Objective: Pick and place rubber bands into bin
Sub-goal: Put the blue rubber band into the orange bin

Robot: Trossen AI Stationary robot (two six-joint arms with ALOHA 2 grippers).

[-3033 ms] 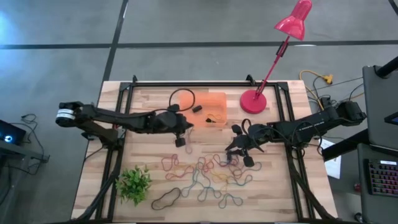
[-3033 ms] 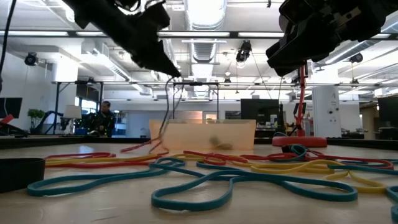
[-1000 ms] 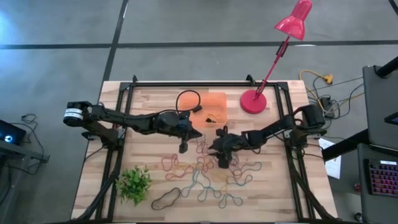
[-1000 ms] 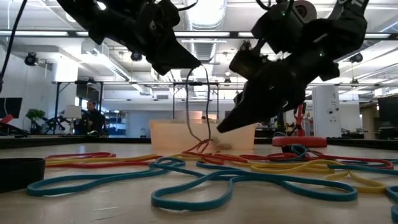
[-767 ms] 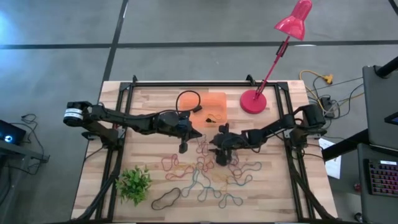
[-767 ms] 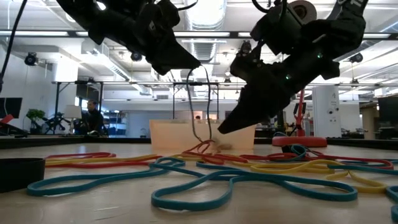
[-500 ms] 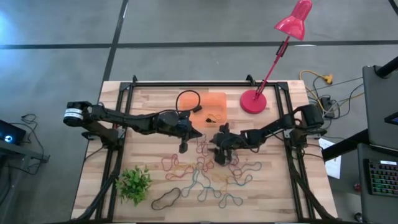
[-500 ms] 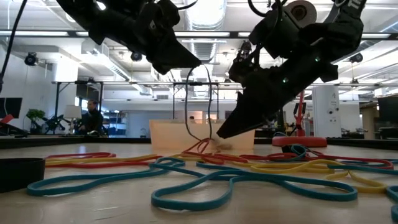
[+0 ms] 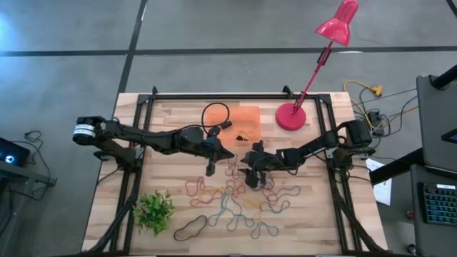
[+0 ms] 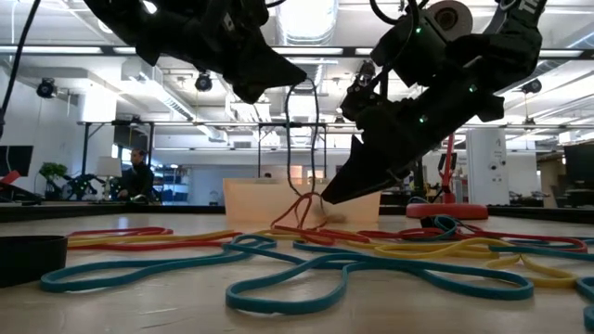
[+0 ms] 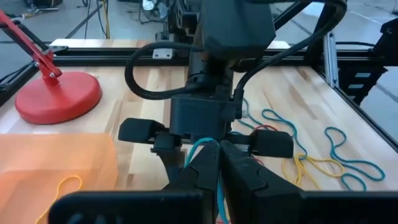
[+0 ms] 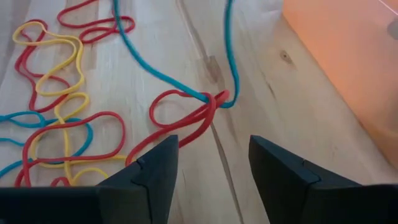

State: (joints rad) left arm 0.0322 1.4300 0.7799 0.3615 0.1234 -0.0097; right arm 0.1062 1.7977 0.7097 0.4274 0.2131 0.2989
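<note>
My left gripper (image 9: 223, 151) is shut on a blue rubber band (image 10: 303, 130) just in front of the orange bin (image 9: 243, 116). The blue loop hangs down and is hooked through a red rubber band (image 12: 186, 121), whose one end is raised off the wood. My right gripper (image 9: 244, 164) stands open and low over the table, facing the left one. Its fingers (image 12: 152, 168) stand on either side of the red band's near part. Many more rubber bands (image 9: 235, 203) lie loose on the table's near half. My left gripper pinches the upper end of the blue band (image 11: 208, 148) between its two fingers, which slant down from the table's left. The band hangs below them as a narrow, nearly straight loop. Its lower end (image 12: 219, 99) is caught in the red band.
A red lamp base (image 9: 290, 116) stands right of the bin, with its arm rising to the far right. A small green plant (image 9: 153, 210) sits at the near left and a black band (image 9: 191, 228) beside it. A yellow band (image 11: 62, 186) lies inside the bin.
My left gripper has risen a little and shifted toward the table's right. The blue loop hangs more upright, and it has pulled one end of the red band up off the table while the rest stays down. My right gripper has moved well down and across toward the red band, opening wider.
</note>
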